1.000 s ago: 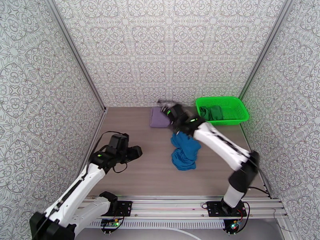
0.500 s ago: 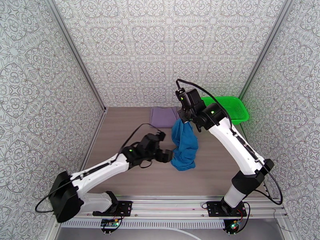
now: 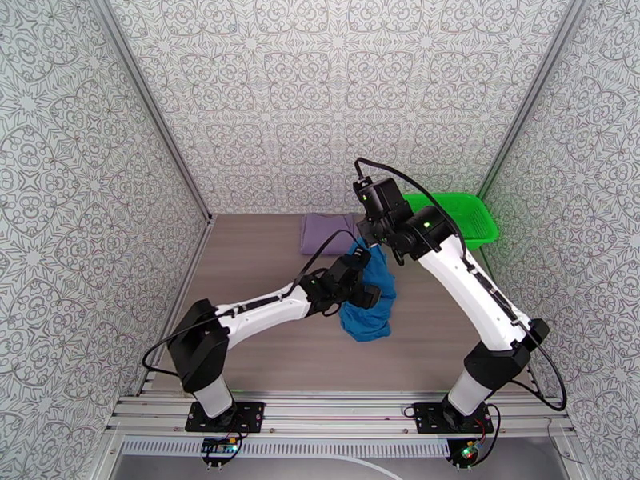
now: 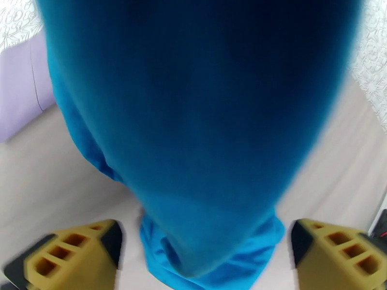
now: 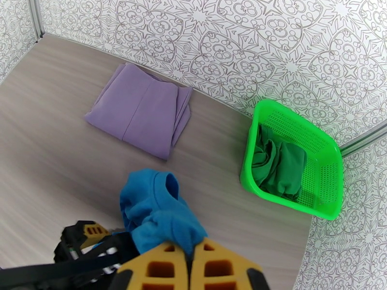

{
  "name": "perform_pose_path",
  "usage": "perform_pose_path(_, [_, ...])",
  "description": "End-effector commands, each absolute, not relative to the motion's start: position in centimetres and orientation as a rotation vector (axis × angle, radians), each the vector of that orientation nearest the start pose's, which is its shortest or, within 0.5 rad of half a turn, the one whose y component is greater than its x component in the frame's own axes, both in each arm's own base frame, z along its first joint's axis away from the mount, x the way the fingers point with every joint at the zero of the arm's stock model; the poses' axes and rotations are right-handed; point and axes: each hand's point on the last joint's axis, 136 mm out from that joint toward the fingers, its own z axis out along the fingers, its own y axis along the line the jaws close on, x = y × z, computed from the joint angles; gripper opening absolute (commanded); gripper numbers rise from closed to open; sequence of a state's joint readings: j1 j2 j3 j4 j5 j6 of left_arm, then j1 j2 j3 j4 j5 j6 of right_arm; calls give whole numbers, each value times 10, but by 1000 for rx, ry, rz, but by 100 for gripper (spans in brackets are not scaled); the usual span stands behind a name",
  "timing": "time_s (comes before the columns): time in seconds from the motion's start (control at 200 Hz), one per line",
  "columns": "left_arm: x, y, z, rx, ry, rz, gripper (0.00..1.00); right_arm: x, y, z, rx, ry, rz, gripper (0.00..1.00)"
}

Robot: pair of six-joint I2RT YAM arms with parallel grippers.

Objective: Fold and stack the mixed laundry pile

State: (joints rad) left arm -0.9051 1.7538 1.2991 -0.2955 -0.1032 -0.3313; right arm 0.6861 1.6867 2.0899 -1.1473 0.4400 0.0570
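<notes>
Blue garment: pinching it in the closed right gripper, flanking its hanging folds from 9 o'clock with the left gripper, fingers spread and empty.

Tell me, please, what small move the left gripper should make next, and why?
Probably close the left gripper on the blue shirt: its open jaws stand either side of the hanging cloth, which the right gripper holds up.

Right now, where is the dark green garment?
The dark green garment lies bunched inside the green basket in the right wrist view, at the far right corner of the table, right of the folded lavender cloth.
</notes>
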Motion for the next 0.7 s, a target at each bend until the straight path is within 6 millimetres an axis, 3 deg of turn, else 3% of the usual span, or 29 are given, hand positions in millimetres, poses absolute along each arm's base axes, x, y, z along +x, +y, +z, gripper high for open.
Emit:
perform_pose_path(0.0, [323,-376,169,650,2233,-476,14,365,187,385,-412,2163,-144,0])
perform_pose_path(0.025, [321,-372,171,648,2228,-470,0,366,183,385,-402,2166,-155,0])
perform_pose_path(0.225, [317,-308,209,572,2197,-313,0,366,145,368,-312,2207,-223,0])
perform_pose_path(0.395, [330,-245,276,454,2132,-231,0,349,116,325,-271,2296,-233,0])
perform_pose_path(0.565, [357,-201,354,356,2027,-160,0,316,117,287,-331,2387,-127,0])
perform_pose_path(0.695, [370,-181,405,318,1957,-96,0,294,136,297,-397,2367,83,0])
